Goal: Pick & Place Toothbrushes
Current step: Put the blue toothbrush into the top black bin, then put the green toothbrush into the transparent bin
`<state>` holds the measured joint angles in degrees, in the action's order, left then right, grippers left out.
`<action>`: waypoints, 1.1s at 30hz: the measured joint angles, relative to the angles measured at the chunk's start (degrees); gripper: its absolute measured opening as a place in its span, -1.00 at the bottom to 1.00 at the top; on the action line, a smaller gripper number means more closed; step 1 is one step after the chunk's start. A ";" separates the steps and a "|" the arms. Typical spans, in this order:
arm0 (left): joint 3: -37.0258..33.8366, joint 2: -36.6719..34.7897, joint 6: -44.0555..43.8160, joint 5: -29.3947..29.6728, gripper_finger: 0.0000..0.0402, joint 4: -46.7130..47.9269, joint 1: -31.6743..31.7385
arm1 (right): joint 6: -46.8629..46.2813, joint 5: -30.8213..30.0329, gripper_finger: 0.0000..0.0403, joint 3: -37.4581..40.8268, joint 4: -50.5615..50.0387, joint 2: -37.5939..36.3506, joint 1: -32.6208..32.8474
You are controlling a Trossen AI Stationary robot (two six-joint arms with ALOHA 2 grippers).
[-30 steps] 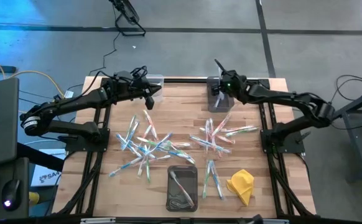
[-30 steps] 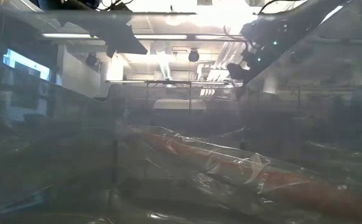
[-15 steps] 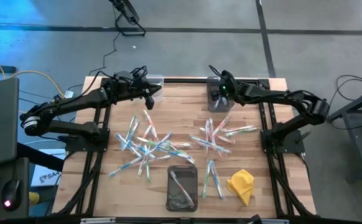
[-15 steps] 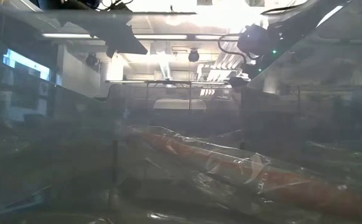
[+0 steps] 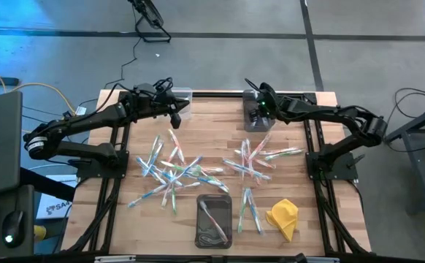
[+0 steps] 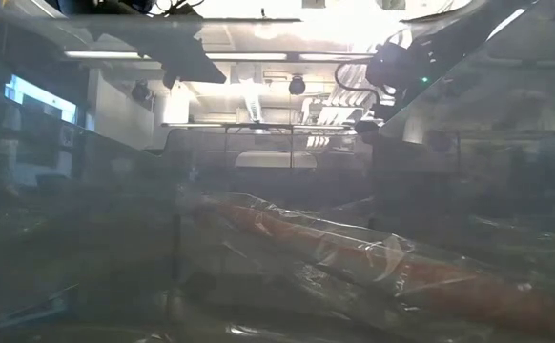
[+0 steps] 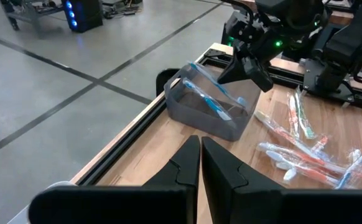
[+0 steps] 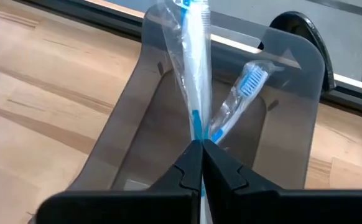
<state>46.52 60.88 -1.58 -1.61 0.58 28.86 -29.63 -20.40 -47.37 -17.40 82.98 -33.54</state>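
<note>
The right hand (image 8: 201, 144) pinches a wrapped blue toothbrush (image 8: 195, 56) over the far grey bin (image 8: 287, 106). The left hand (image 7: 200, 142), pressed together, waits far left on the worktop (image 5: 198, 117).

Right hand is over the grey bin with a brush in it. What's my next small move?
Probably open the right hand: it is shut on a wrapped blue-and-white toothbrush hanging over the translucent grey plastic bin, where another wrapped brush already lies.

Both arms matte black, chunky jointed links with loose black cables looped at the wrists – left tool (image 7: 200, 163) has wedge-shaped black fingers, right tool (image 8: 201, 163) matches, green status LED glowing on its wrist.
</note>
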 joint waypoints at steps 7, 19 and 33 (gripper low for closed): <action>0.00 0.00 0.00 -0.02 -0.93 0.00 0.00 | -0.10 -0.11 -0.98 0.00 -0.11 -0.02 0.00; 0.00 0.00 -0.17 -0.05 -0.93 0.94 0.00 | 0.37 0.92 -0.76 0.00 -0.05 -0.04 0.04; 0.00 0.00 -0.22 -0.07 -0.93 2.99 0.00 | -0.57 2.54 -0.40 0.02 0.49 -3.77 0.20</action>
<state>46.52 60.88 -1.80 -1.67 3.57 28.86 -30.20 -17.86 -47.35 -16.91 79.21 -33.34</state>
